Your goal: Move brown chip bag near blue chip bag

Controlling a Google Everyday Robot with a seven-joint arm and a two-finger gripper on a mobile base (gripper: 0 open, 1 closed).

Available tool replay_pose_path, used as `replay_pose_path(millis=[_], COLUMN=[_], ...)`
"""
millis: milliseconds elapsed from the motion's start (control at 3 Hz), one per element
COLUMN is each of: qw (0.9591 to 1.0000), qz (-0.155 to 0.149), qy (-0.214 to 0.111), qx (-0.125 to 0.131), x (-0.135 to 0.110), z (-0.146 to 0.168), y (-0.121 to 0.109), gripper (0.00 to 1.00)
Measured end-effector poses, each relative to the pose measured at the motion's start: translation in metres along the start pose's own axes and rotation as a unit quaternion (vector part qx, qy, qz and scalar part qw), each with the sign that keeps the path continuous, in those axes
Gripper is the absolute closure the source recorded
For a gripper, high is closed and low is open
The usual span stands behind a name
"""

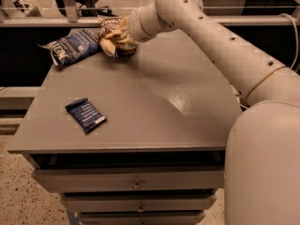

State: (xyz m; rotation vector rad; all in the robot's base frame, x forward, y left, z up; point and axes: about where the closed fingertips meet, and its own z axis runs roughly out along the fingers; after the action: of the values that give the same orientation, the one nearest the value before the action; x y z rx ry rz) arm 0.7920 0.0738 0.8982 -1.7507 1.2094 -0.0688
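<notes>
My pincer (123, 35) is releasing the brown chip bag (111, 32) just beside the blue chip bag (75, 45). I'd finish opening, then back away.

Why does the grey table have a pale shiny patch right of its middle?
Camera view: that patch is glare, probably room light bouncing off the smooth table. Camera view: a dark shadow lies under the brown chip bag, where the tool is, at the table's far edge beside the blue chip bag. Camera view: the space behind the table is dim.
</notes>
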Motion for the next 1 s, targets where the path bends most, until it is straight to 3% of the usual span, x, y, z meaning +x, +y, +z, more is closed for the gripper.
replay_pose_path(millis=[667,1000], qw=[0.9994,0.9992], qz=[-0.034,-0.039], qy=[0.006,0.0], qx=[0.004,0.01], x=[0.005,-0.001], z=[-0.004,-0.014], y=[0.0,-0.004], gripper=[0.12,0.0])
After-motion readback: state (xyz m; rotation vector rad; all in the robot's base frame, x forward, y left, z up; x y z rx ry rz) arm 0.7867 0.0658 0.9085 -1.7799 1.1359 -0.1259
